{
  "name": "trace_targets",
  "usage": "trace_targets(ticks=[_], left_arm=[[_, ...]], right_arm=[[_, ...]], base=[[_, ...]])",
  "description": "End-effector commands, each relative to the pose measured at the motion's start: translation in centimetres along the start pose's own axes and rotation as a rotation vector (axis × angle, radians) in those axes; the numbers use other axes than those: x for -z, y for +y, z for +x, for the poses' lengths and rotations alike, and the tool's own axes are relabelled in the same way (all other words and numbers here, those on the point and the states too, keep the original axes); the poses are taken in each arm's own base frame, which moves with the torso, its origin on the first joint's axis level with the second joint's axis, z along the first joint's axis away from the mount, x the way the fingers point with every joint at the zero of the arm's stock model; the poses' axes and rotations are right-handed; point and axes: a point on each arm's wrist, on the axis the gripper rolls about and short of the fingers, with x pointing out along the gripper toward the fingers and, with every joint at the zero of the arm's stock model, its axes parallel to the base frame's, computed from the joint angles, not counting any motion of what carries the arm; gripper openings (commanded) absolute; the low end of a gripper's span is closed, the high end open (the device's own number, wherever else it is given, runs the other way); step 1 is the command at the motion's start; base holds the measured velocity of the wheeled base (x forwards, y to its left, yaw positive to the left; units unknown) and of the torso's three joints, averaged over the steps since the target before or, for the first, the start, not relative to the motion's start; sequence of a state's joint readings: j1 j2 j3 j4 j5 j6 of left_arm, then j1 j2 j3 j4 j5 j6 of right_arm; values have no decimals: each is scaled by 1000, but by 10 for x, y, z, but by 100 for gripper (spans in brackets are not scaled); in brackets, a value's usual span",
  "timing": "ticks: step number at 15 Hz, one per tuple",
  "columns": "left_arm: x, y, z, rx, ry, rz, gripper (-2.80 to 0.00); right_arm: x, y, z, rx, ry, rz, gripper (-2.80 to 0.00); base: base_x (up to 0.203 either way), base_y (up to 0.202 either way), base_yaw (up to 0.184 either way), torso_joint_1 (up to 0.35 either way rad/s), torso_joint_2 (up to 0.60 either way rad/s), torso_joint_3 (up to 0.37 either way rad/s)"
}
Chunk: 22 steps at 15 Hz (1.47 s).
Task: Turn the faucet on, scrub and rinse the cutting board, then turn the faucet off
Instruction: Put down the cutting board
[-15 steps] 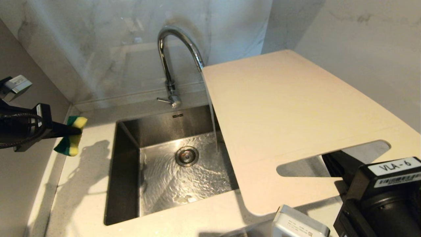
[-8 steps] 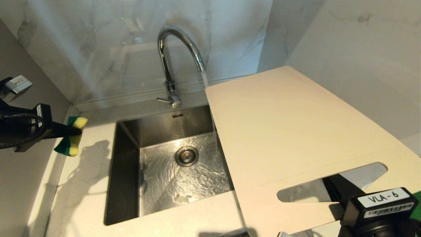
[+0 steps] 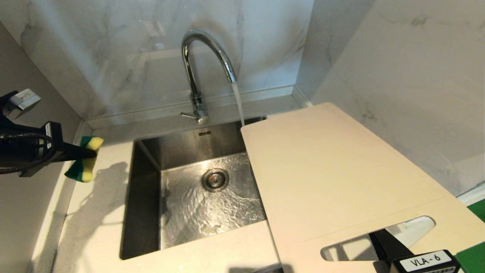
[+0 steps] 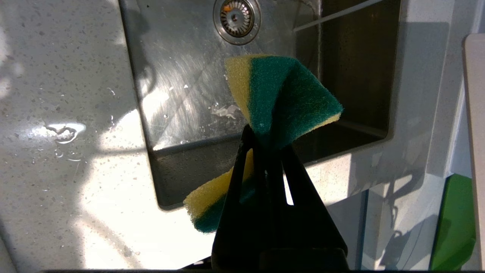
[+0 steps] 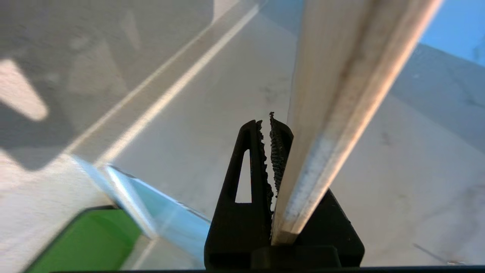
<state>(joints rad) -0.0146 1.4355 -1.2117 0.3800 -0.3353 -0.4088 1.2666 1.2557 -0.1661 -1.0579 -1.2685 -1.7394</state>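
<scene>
Surroundings: marble-look walls behind and to the right of the sink (image 3: 144,197). A green object (image 3: 471,248) sits low on the right beside the board; its identity is not clear. Nothing stands between the water stream and the basin.

Sink: steel basin set into the pale speckled tabletop (image 3: 94,212). Water covers the floor of the basin in ripples around the drain strainer (image 3: 215,179). No other item is seen in the basin.

Faucet (image 3: 197,72): chrome gooseneck at the back edge of the sink, running; the stream falls just beside the far left corner of the cutting board (image 3: 341,178).

Cutting board: cream, held tilted over the right side of the sink and the tabletop, slot handle nearest the camera. The right pincer (image 5: 271,151) is pinching the board at the slot end, with one finger showing through the slot in the head view.

Left pincer (image 4: 267,151): off to the left over the tabletop, pressed together on the green-and-yellow sponge (image 4: 280,94), which is squeezed at its middle.

Change since the earlier frames: the board has dropped lower and back toward the right, so the spout tip and stream, formerly partly hidden behind it, are now exposed. The left pincer and sponge are unmoved.
</scene>
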Motion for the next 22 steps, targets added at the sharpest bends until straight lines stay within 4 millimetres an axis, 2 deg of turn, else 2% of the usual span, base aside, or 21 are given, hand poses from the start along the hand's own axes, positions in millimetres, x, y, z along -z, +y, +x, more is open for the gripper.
trace_targets(ticks=[1, 8, 13, 17, 22], left_arm=[[2, 0, 2, 1, 13, -5, -280], [4, 1, 12, 1, 44, -8, -280], [4, 4, 18, -3, 59, -14, -280], [4, 6, 26, -9, 79, -21, -280], [8, 10, 31, -13, 98, -39, -280]], right_arm=[[-10, 12, 2, -25, 4, -2, -280], [-12, 38, 8, -75, 46, 25, -280], [-24, 61, 13, -124, 58, 88, -280], [-18, 60, 22, -138, 101, 104, -280], [-16, 65, 32, -203, 14, 94, -280]], base=[[0, 0, 0, 0, 0, 0], [0, 0, 0, 0, 0, 0], [0, 0, 0, 0, 0, 0], [0, 0, 0, 0, 0, 0], [0, 0, 0, 0, 0, 0]])
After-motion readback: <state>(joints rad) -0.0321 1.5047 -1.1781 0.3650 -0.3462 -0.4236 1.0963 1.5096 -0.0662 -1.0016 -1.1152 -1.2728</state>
